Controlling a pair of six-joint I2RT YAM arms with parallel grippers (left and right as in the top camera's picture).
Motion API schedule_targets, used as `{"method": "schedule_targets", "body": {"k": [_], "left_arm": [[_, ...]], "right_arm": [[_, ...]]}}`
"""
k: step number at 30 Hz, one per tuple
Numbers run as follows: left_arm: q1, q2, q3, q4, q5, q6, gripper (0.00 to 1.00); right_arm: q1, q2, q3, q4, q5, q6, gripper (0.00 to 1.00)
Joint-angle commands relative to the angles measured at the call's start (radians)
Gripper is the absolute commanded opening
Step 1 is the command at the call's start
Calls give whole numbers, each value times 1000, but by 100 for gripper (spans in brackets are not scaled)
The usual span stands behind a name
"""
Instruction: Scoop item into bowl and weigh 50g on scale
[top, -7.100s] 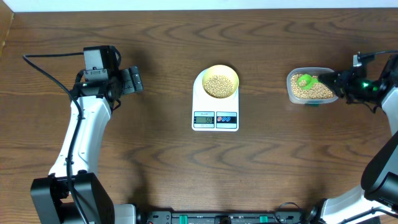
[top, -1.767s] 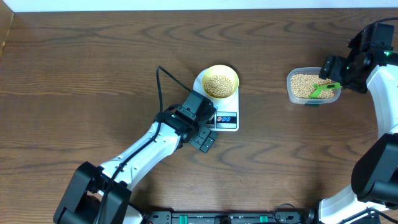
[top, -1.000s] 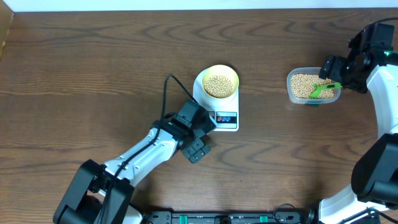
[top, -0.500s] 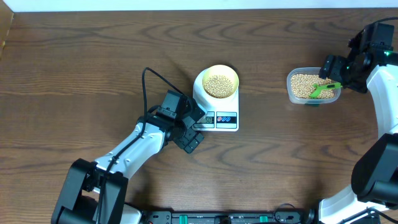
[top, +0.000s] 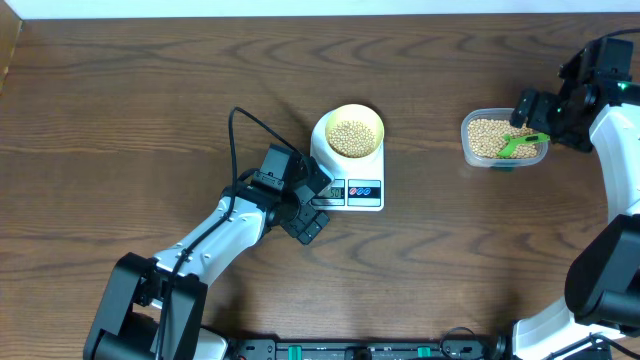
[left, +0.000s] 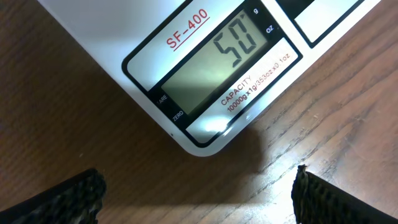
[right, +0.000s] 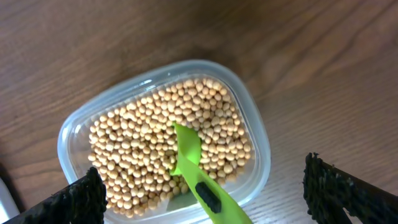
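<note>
The white scale (top: 332, 166) stands mid-table and bears the pale yellow bowl (top: 353, 116), which is filled with tan beans (top: 352, 137). My left gripper (top: 310, 208) hovers open at the scale's front left corner. In the left wrist view the scale (left: 124, 37) shows its display (left: 217, 62) reading 50, and the left gripper (left: 199, 205) has only bare wood between its fingers. My right gripper (top: 541, 121) is open above the clear container (top: 468, 128). More beans (right: 137, 143) fill that container, and a green scoop (right: 189, 152) lies loose on them below the right gripper (right: 205, 199).
The clear container (right: 255, 124) sits at the right of the brown wooden table (top: 150, 60). The left arm's black cable (top: 238, 130) loops over the wood left of the scale. The right arm (top: 615, 130) stands along the right edge.
The left arm has swung right and toward the front, from the table's left to the scale's front left corner, then held still. The right gripper has opened and let go of the scoop; the bowl has not moved.
</note>
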Motion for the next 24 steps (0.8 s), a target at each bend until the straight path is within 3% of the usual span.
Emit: {"method": "schedule_targets", "body": {"k": [1, 9, 12, 17, 20, 24], "left_arm": [[3, 13, -2, 0, -4, 13, 98], [3, 13, -2, 0, -7, 13, 98], [3, 13, -2, 0, -7, 13, 98], [3, 13, -2, 0, -7, 13, 98], [3, 13, -2, 0, -7, 13, 98], [3, 13, -2, 0, -7, 13, 98]], "right_arm": [[0, -6, 8, -20, -5, 7, 99], [2, -5, 5, -55, -13, 7, 97], [11, -5, -12, -51, -12, 7, 79], [8, -5, -62, 10, 42, 7, 70], [-5, -5, -84, 30, -1, 29, 54], [-12, -5, -85, 47, -89, 29, 40]]}}
